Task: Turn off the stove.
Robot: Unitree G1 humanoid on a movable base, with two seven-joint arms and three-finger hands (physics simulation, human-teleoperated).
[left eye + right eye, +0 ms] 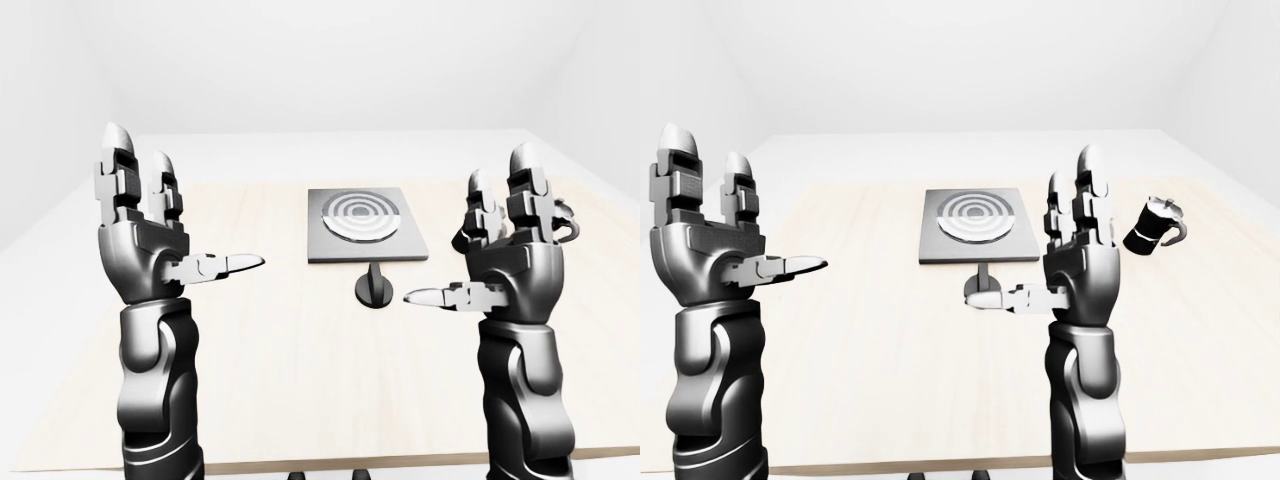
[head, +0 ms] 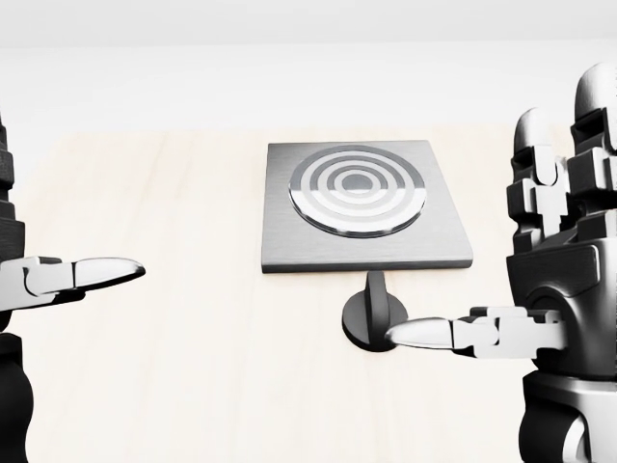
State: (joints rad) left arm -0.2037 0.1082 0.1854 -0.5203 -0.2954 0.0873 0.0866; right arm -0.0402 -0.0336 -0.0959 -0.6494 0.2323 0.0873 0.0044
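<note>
The stove [image 2: 366, 207], a square grey plate with a ringed burner, is sitting toward the far edge of the pale wooden counter [image 2: 193, 367], near its middle. Its round black knob [image 2: 371, 318] is standing just beside the stove's near edge. The right hand [image 2: 554, 280] is hovering upright with fingers spread apart, its thumb tip overlapping the knob, though contact is hard to judge. The left hand [image 1: 145, 235] is hanging splayed and empty, well apart. A dark moka pot [image 1: 1155, 230] is lying tilted near the counter's right edge.
</note>
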